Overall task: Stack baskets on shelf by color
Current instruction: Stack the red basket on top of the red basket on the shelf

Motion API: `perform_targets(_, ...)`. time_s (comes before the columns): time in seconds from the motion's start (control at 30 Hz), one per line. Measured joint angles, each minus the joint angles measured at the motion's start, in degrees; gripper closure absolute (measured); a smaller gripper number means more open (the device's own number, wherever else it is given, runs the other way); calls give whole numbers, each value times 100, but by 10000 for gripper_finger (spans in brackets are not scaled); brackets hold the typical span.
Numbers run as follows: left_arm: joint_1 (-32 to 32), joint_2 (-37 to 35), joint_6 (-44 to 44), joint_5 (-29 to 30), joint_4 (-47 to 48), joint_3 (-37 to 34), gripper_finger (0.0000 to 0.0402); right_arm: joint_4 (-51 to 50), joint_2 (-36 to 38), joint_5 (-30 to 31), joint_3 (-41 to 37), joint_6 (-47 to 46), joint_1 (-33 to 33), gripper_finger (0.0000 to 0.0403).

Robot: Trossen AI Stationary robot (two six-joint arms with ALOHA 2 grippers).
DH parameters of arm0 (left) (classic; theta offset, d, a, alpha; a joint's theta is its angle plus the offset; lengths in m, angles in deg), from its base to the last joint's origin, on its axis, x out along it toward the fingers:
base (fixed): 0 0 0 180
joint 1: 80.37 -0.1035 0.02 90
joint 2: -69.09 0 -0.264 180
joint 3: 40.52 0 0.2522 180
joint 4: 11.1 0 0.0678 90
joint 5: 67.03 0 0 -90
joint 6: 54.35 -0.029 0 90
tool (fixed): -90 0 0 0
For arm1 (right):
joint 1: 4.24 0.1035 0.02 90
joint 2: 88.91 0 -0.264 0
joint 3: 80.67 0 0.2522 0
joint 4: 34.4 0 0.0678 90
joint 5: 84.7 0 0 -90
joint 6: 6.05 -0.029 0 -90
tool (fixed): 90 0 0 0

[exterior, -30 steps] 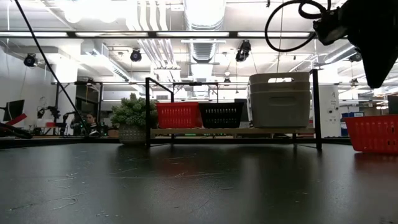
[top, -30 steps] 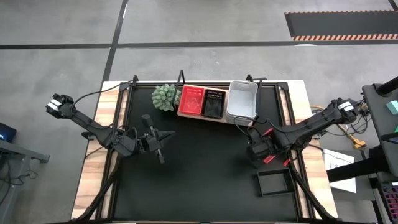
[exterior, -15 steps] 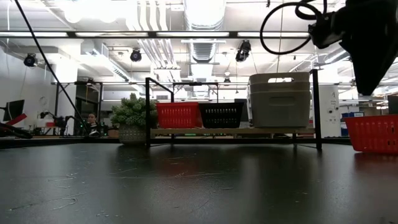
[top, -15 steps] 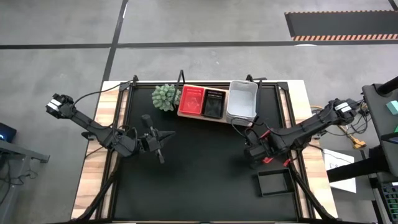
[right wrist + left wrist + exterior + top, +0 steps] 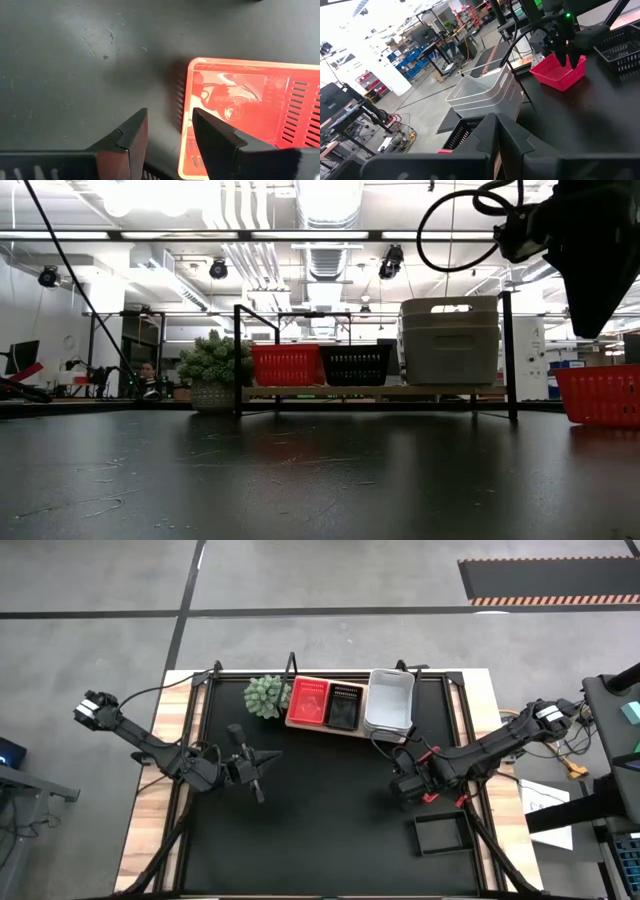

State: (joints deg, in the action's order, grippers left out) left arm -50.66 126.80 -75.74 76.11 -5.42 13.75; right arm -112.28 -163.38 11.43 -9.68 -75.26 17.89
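The shelf point(image 5: 350, 730) at the far edge of the black mat point(image 5: 320, 830) is taken as the landmark, and everything is placed from it, left to right.

Well to the left of the shelf and nearer the front, the left gripper point(image 5: 262, 768) is kept high over the mat with its fingers pressed together on nothing; it is judged to be parked there out of the way.

Just beside the shelf's left end, a green spiky plant point(image 5: 266, 696) is seen, which is no part of the sorting.

On the shelf itself, a red basket point(image 5: 307, 702) is set at the left end, a black basket point(image 5: 344, 707) in the middle, and a tall white stack point(image 5: 390, 700) at the right end. One spot is thus kept per colour, so each later basket has a pile to join.

In front of the shelf's right end, the right gripper point(image 5: 407, 787) is held above a loose red basket point(image 5: 245, 120) that rests on the mat. In the right wrist view its fingers point(image 5: 131, 135) are spread, one on each side of the basket's near wall, not yet clamped; this is judged a line-up for pinching that rim.

Farther forward from the shelf's right end, another black basket point(image 5: 441, 834) is left on the mat, waiting.
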Motion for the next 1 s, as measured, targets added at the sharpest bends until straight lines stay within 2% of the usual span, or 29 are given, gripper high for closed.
perform_targets(0.37,-2,0,0,0,2,0,402,3,-419,-11,-279,-144,-2,254)
perform_targets(0.57,-2,0,0,0,2,0,402,54,-788,-45,-358,226,-2,260)
perform_targets(0.7,-2,0,-6,0,2,0,402,219,-901,-65,-358,236,-2,298)
perform_targets(0.87,-1,0,-46,2,2,0,402,497,-844,-420,-348,367,4,380)
perform_targets(1.0,-1,0,-46,1,2,0,402,543,-811,-726,-120,803,11,389)
